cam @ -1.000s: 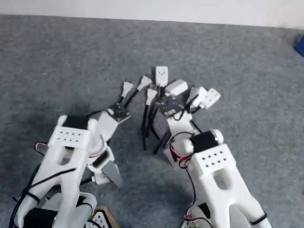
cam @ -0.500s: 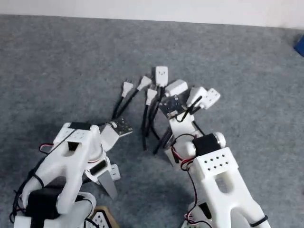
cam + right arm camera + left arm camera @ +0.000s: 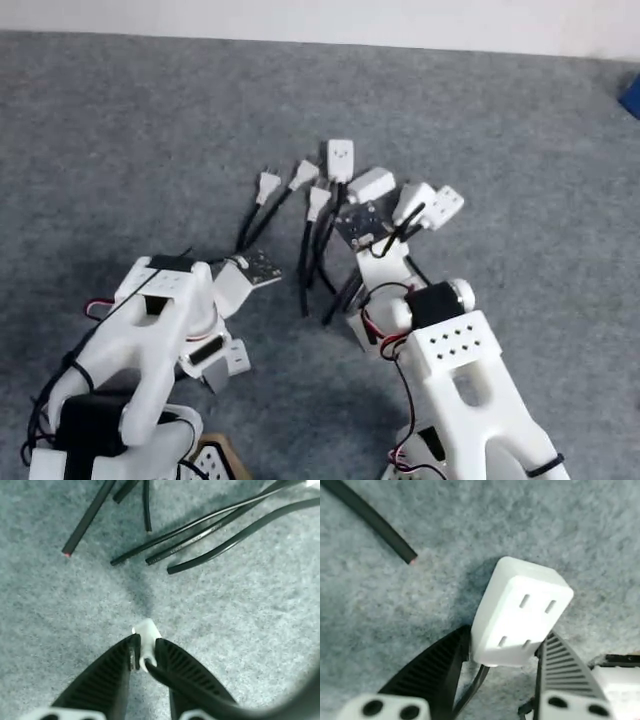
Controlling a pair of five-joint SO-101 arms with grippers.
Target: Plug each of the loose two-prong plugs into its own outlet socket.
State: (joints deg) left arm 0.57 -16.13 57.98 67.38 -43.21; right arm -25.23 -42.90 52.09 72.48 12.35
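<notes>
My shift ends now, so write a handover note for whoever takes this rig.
Left gripper: part open around a white socket block.
Right gripper: shut on a small white plug.
Other plugs and sockets lie clustered on the grey carpet ahead of both arms.
Done: one plug gripped; no joined pair visible.
Left: mate these two, then the rest.

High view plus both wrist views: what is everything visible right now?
outlet socket: one, white, four slots, lying at the table's near side.
plug: one, white, held by the cord ends.
plugs and sockets: about seven, white, clustered mid-table.
black cords: several, trailing from the cluster toward the arms.
table: one, grey, carpet-like.
blue object: one, far right edge.
left gripper: one, black fingers, part open around the outlet socket.
right gripper: one, black fingers, shut on the plug.
</notes>
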